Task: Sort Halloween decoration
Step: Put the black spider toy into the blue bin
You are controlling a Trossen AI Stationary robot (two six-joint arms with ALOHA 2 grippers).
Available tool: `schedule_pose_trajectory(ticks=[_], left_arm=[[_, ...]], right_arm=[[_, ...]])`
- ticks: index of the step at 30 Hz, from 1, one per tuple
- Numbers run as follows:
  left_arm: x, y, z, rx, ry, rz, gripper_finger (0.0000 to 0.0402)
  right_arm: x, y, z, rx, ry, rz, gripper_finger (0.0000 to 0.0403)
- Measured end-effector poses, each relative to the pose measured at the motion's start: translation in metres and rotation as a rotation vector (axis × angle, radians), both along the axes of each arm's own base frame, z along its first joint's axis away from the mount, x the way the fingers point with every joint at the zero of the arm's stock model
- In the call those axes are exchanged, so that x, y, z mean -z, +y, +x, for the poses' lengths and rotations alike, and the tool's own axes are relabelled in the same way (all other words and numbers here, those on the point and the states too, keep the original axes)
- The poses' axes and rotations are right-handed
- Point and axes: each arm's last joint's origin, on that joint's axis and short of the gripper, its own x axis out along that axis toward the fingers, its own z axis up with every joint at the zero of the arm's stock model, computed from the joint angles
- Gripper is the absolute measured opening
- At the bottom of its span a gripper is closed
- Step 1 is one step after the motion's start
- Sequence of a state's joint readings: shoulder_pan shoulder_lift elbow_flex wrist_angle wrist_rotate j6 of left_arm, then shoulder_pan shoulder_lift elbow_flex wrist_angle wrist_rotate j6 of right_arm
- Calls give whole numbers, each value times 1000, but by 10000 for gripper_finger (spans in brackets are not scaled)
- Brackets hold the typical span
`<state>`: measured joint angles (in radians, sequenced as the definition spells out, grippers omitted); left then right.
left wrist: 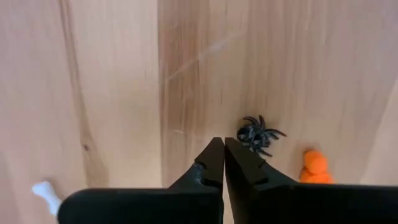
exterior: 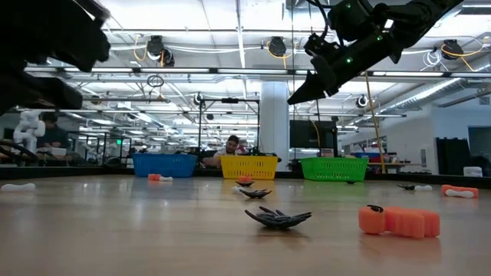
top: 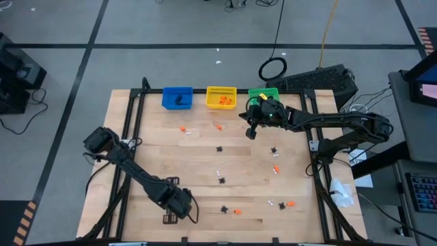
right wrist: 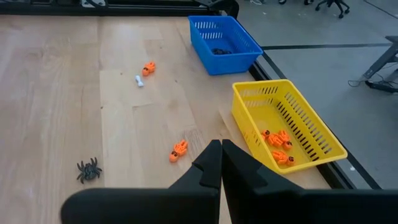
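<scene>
Wooden table (top: 164,160) strewn with unlabelled Halloween decoration (top: 221,180) trinkets

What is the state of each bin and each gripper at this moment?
Blue bin: upright, holds a dark trinket.
Yellow bin: upright, holds orange trinkets.
Green bin: upright, contents cannot be told.
Left gripper: shut, empty, beside a black spider.
Right gripper: shut, empty, raised near the bins.

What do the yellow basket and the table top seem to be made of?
Yellow basket: likely moulded plastic, glossy, with thin slotted walls of one even colour.
Table top: wood, pale and matte to satin, with visible grain and seams between boards.
</scene>
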<state>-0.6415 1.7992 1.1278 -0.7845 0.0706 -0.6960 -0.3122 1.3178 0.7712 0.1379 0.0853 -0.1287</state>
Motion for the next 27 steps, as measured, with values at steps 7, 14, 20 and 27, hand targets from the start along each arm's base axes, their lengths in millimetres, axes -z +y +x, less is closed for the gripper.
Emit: schedule_pose_trajectory(ticks=[7, 14, 20, 27], left_arm=[[2, -1, -2, -192, 97, -98, 70], [12, -2, -9, -261, 86, -73, 161], [14, -1, -10, -266, 71, -60, 194], [14, 0, -10, -267, 74, -57, 196]], right_arm=[[-1, 0, 0, -9, 0, -22, 0], [-2, -1, 1, -20, -2, -54, 0], [-2, -1, 1, -19, -2, -52, 0], [-2, -1, 1, -18, -4, -49, 0]])
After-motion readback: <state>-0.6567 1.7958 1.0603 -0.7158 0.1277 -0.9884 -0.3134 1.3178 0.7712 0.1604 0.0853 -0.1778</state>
